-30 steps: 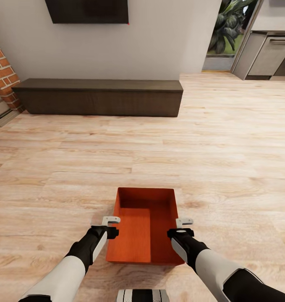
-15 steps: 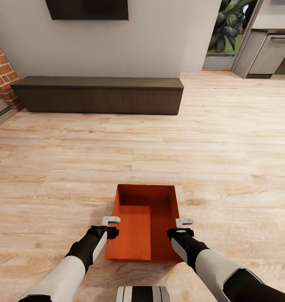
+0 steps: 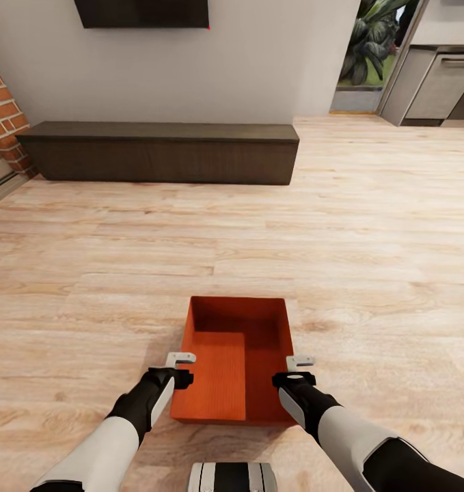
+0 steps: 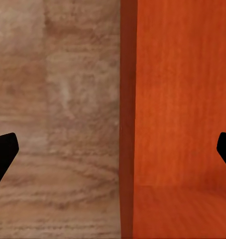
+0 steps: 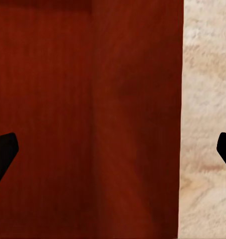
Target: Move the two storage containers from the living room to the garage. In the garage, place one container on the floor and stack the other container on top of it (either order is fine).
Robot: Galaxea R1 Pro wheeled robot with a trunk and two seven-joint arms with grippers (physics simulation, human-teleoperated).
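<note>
One orange-red open-topped storage container (image 3: 235,359) rests on the light wood planks of the living room, right in front of me. My left gripper (image 3: 180,367) hangs open over its left wall, and in the left wrist view that wall (image 4: 127,124) runs between the spread fingertips (image 4: 3,154) of the left gripper (image 4: 113,152). My right gripper (image 3: 299,369) stands open over the right wall. The right gripper (image 5: 113,152) straddles the container's rim (image 5: 181,99), with dark red inside on one side and planks on the other. The garage is out of view.
A long dark low cabinet (image 3: 156,152) lines the beige wall ahead, under a black screen (image 3: 141,14). A brick fireplace corner (image 3: 3,123) is at the far left. A doorway with plants (image 3: 372,55) and grey kitchen units (image 3: 437,85) lie at the back right.
The whole picture has slid a little: the container and cabinet sit slightly higher in it, so the camera has moved. Both arms hold the same spots in the picture, still open.
</note>
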